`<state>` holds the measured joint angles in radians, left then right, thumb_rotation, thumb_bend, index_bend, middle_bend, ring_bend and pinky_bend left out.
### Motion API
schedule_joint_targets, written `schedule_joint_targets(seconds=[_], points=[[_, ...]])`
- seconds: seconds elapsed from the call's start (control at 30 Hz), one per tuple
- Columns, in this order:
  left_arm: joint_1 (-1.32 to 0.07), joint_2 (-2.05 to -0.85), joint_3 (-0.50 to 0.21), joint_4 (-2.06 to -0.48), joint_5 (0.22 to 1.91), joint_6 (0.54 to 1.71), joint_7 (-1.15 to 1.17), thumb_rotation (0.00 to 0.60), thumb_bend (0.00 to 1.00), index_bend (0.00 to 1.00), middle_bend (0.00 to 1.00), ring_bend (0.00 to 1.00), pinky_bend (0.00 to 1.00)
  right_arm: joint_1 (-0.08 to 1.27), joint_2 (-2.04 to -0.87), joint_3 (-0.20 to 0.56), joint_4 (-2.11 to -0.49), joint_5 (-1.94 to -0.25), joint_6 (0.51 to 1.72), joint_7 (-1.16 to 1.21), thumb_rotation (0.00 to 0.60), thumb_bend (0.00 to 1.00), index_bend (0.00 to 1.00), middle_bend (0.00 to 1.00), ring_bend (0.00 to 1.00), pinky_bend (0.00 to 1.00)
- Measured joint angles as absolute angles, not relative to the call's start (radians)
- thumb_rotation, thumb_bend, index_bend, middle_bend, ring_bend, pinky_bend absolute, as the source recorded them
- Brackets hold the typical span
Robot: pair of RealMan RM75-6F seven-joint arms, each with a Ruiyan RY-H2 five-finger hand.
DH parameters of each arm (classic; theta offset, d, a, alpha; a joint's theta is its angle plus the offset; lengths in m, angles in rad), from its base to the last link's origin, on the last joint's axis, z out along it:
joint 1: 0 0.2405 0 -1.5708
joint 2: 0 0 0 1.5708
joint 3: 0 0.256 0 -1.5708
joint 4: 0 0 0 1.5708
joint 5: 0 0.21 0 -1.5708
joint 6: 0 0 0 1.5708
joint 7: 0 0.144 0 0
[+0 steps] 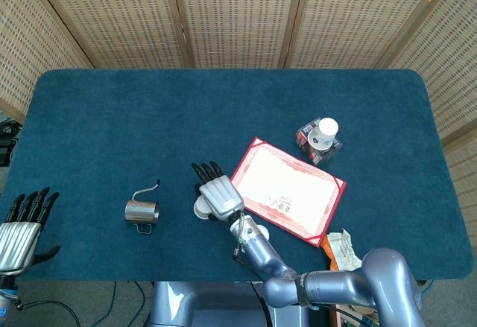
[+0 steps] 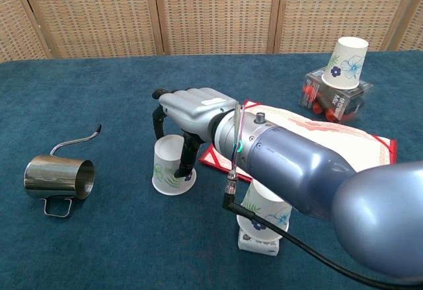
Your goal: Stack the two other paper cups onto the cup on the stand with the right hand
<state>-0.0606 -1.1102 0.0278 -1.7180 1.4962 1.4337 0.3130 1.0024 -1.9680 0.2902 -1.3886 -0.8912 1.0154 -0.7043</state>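
Observation:
An upturned paper cup with a green print [image 2: 172, 170] stands on the blue cloth, and shows in the head view as cup [image 1: 200, 208]. My right hand [image 2: 192, 108] arches over it, fingers reaching past its far side, thumb against its near side. The cup still stands on the table. A second upturned cup with blue flowers [image 2: 268, 214] sits on a small white stand [image 2: 254, 242], partly hidden under my right forearm. The third cup [image 2: 347, 59] rests on a clear box [image 2: 337, 95] at the right. My left hand [image 1: 22, 223] is open at the table's near left corner.
A steel jug with a thin spout [image 2: 56, 178] lies left of the cup. A red-edged certificate [image 1: 287, 189] lies between the hand and the clear box. A snack packet [image 1: 343, 249] sits at the near right edge. Wicker screens stand behind the table.

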Motion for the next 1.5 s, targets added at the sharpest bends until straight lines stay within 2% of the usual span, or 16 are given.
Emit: schedule_joint_targets(seconds=[0.33, 0.7, 1.2, 1.5], points=[[-0.062, -1.111, 0.029, -1.719, 1.496, 1.432, 0.312, 0.600, 0.18, 0.00, 0.00, 0.00, 0.00, 1.004, -1.967, 0.291, -1.397, -0.900, 1.031, -0.713, 0.600, 0.10, 0.50, 0.06, 0.00, 0.00], [-0.061, -1.108, 0.031, -1.722, 1.503, 1.437, 0.307, 0.600, 0.18, 0.00, 0.00, 0.00, 0.00, 1.020, -1.901, 0.322, -1.515, -0.900, 1.088, -0.814, 0.600, 0.10, 0.50, 0.06, 0.00, 0.00], [-0.061, -1.111, 0.037, -1.729, 1.515, 1.438, 0.320, 0.600, 0.18, 0.00, 0.00, 0.00, 0.00, 0.989, -1.665, 0.356, -1.873, -0.806, 1.242, -0.994, 0.600, 0.10, 0.50, 0.05, 0.00, 0.00], [-0.061, -1.113, 0.039, -1.731, 1.518, 1.437, 0.326, 0.600, 0.19, 0.00, 0.00, 0.00, 0.00, 0.917, -1.512, 0.280, -2.058, -0.789, 1.331, -1.025, 0.600, 0.10, 0.50, 0.05, 0.00, 0.00]])
